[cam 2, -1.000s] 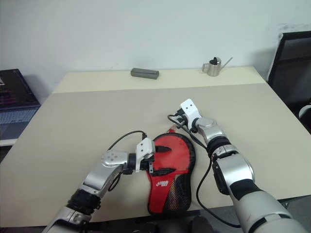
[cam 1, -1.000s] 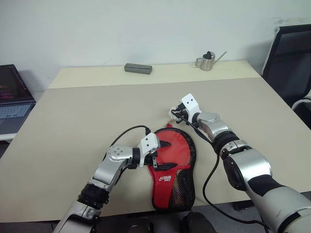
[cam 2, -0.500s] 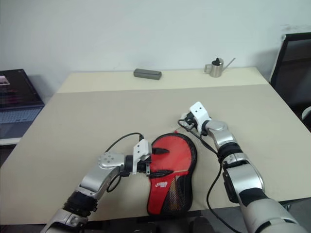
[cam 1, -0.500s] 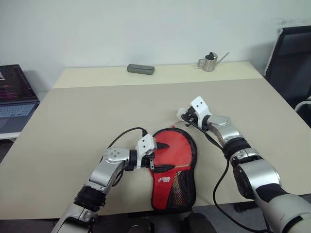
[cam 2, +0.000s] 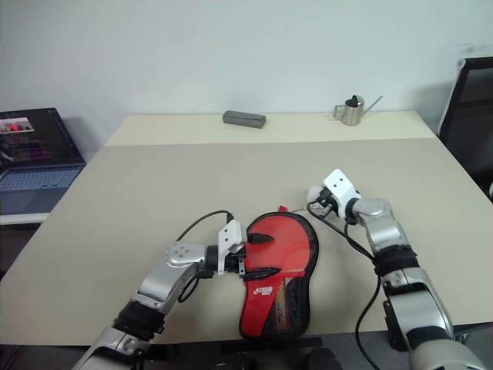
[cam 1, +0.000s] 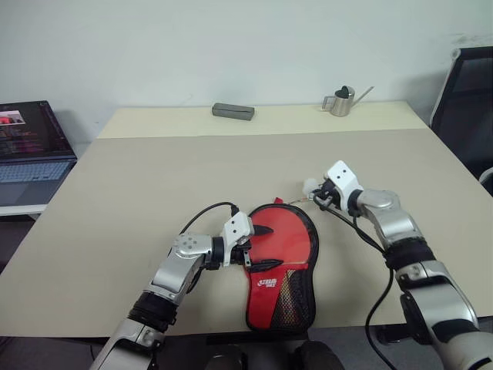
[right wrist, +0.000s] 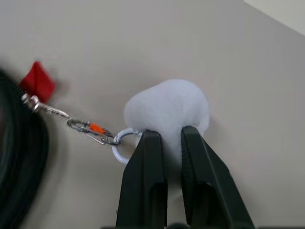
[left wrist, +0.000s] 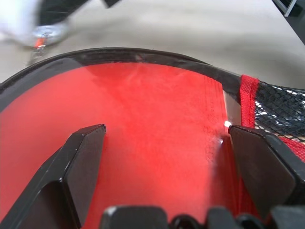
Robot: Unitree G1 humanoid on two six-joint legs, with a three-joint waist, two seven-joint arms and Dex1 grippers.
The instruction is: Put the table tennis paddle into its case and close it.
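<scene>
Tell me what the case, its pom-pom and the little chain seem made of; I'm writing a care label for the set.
The case looks like smooth red synthetic leather or vinyl with a slight sheen, black piping round the edge and a black open-mesh pocket. The pom-pom looks like white fluffy fur or yarn, judging by its fuzzy outline. The chain appears to be shiny silver metal clips with a white ring, possibly plastic.

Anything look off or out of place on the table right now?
Nothing spilled or damaged. One oddity: the right gripper is shut on the white pom-pom, not the zip pull, with its chain stretched taut from the case. The left gripper is open over the case's red side.
</scene>
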